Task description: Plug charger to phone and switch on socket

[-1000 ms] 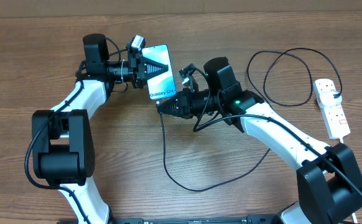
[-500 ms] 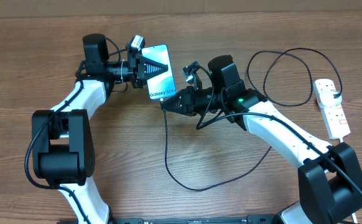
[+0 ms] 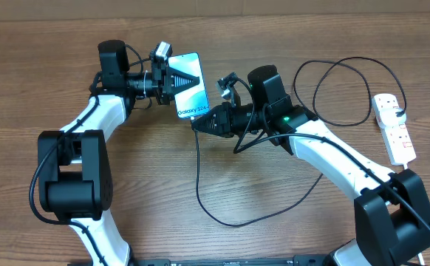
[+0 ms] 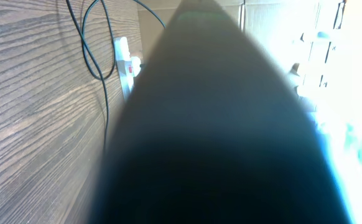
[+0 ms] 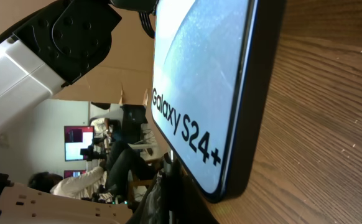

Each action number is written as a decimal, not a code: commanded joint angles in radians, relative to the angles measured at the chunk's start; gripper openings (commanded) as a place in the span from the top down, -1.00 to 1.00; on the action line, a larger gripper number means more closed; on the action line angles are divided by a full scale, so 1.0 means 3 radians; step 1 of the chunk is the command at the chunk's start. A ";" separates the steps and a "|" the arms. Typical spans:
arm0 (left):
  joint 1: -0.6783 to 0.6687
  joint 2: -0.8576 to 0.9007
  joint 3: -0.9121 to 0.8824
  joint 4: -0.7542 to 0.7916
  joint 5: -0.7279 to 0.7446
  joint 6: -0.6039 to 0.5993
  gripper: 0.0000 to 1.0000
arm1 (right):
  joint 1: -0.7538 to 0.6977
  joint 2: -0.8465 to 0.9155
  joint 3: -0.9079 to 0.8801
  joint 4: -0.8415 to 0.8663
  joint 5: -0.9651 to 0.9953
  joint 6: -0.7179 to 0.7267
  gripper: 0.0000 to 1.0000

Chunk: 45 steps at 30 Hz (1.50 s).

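The phone [image 3: 194,100], with a light blue screen reading "Galaxy S24+", is held tilted above the table by my left gripper [image 3: 188,80], which is shut on its upper part. In the right wrist view the phone [image 5: 199,81] fills the middle. In the left wrist view it is a dark blur [image 4: 218,137]. My right gripper [image 3: 199,124] is shut on the plug end of the charger [image 3: 198,185], right at the phone's lower edge. I cannot tell whether the tip is inside the port. The socket [image 3: 394,129] lies at the far right.
The charger's black cable loops across the table's middle and curls near the socket at the upper right [image 3: 333,85]. The left wrist view shows the socket [image 4: 125,62] and cable [image 4: 99,56] in the distance. A cardboard wall runs along the table's far edge.
My right gripper has moved slightly right and toward the phone's lower edge with the plug end. The left arm and phone have not moved.
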 commanded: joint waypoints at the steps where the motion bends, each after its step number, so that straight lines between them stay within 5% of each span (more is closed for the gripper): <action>1: 0.0004 -0.0015 0.0027 0.0024 0.0132 -0.0006 0.91 | -0.0107 0.0003 -0.0015 0.0027 0.0085 0.0011 0.93; 45: 0.0004 -0.0015 0.0027 0.0023 0.0080 -0.0008 0.92 | -0.0047 0.0003 -0.0014 -0.0125 -0.0130 0.0060 0.93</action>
